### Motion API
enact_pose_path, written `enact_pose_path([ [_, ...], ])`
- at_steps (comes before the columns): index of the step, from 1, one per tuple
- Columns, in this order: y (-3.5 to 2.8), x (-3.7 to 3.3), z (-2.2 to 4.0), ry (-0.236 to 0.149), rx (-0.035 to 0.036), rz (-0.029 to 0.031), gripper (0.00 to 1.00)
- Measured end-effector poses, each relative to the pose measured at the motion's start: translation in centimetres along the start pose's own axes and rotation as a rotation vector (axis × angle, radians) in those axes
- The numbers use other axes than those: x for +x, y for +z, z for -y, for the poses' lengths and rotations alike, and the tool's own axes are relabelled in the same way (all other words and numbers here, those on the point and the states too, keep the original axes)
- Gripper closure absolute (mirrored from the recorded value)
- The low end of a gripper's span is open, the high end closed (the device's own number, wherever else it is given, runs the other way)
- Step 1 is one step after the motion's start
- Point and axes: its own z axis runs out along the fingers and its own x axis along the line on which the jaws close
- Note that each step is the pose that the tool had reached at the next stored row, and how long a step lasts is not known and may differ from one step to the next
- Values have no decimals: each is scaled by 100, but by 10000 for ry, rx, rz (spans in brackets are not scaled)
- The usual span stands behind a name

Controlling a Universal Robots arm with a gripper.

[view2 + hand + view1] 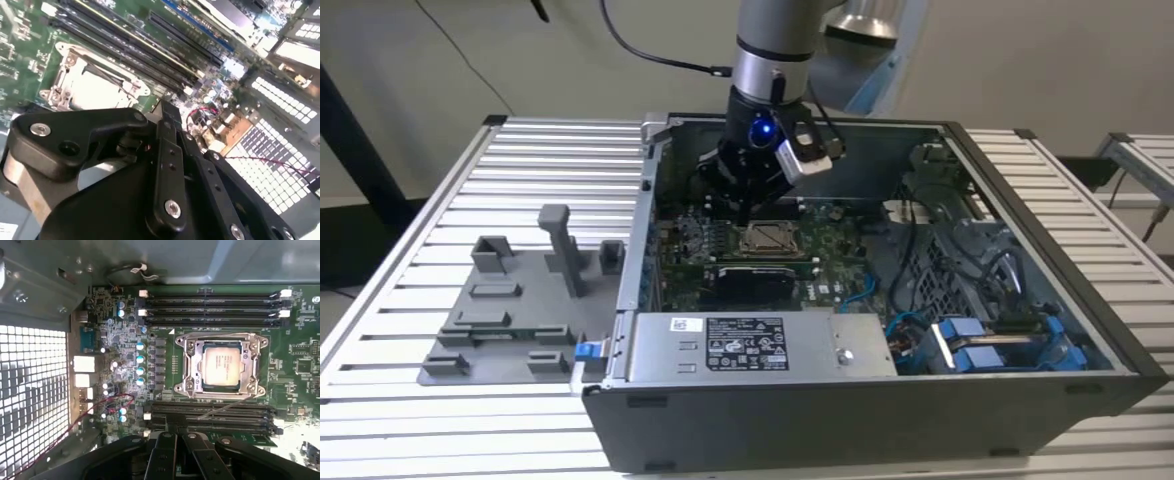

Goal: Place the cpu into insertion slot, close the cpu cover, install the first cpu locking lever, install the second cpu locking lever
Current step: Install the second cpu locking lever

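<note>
The black, multi-link gripper [744, 205] on the silver arm hangs inside the open dark-grey metal computer case [881, 400], low over the green motherboard [834, 250] and just beyond the socket toward the case's back wall as the exterior view shows it. In both wrist views its fingers [167, 150] run side by side with no visible gap at the tips and nothing between them, so it looks closed and empty, though the very tips are hard to make out. The small flat square cpu [223, 366] with its silver-tan metallic face lies seated in the insertion slot [197, 385], the square silver-rimmed socket set in the green board; in the first wrist view it sits near the gripper tips but apart from them, with a bank of long black memory slots [210, 415] between the two. The cpu cover [222, 342], a thin silver metal frame plate with a square window, lies flat down around the chip, its window showing the chip's face. A thin silver wire locking lever [235, 405] slants out from the socket's edge across the memory slots on the gripper's side, not tucked flat against the frame. In the second wrist view the bright socket [92, 82] lies just past the gripper's black knuckle.
</note>
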Motion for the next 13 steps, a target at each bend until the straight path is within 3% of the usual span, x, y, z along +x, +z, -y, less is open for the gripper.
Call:
enact_pose_path([
  [1,-2,-18,0,-3,-27,21,89],
  [4,-4,-50,0,-19,-147,207,89],
  [7,2,-62,-1,-29,-302,304,89],
  [9,12,-63,-1,-31,-327,321,89],
  [13,55,-66,-45,-30,-297,320,89],
])
